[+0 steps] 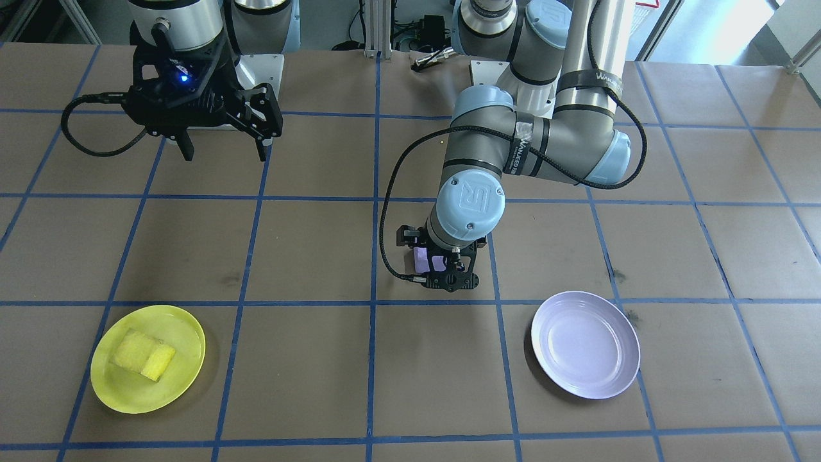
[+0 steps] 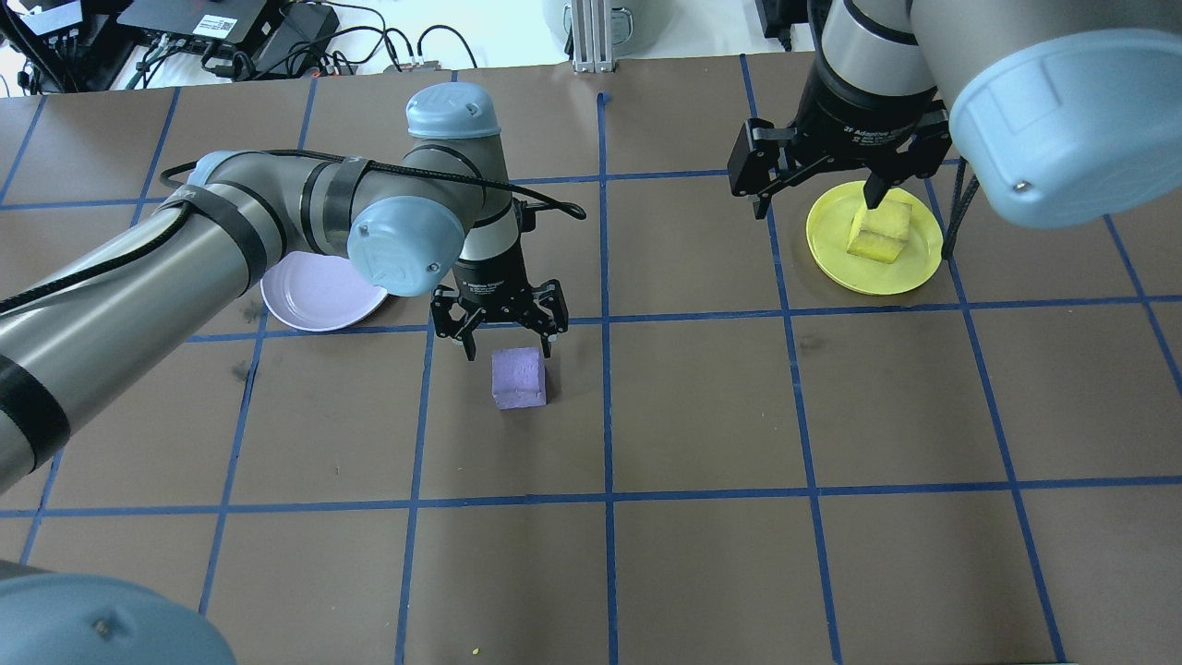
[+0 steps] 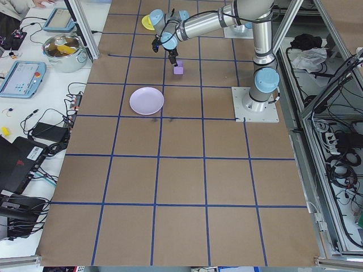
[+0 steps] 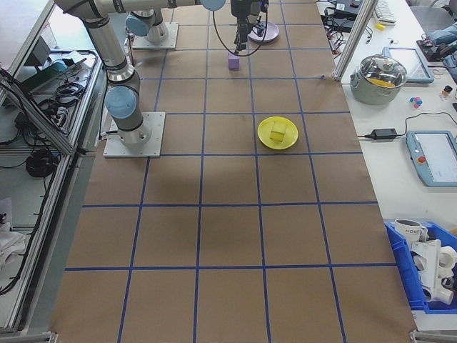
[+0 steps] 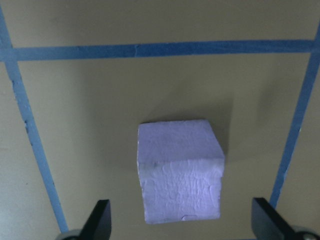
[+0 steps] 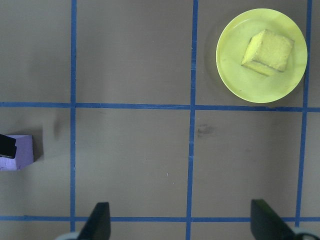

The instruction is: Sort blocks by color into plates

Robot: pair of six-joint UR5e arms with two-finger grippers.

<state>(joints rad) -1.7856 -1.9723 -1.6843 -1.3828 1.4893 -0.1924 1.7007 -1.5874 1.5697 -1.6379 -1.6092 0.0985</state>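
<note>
Left claw (image 2: 507, 344) spread open just above purple foam cube (image 2: 518, 377) on tabletop (image 2: 702, 416), lavender plate (image 2: 319, 294) beside it, right claw (image 2: 818, 189) open, raised well apart from yellow cube (image 6: 267, 51) in yellow plate (image 6: 235, 75)

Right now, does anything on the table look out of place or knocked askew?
Nothing looks damaged or spilled. The yellow block lies inside the yellow plate. The purple block sits on the bare table, away from the empty purple plate, below the left gripper with its jaws open. It is just not sorted yet.
</note>
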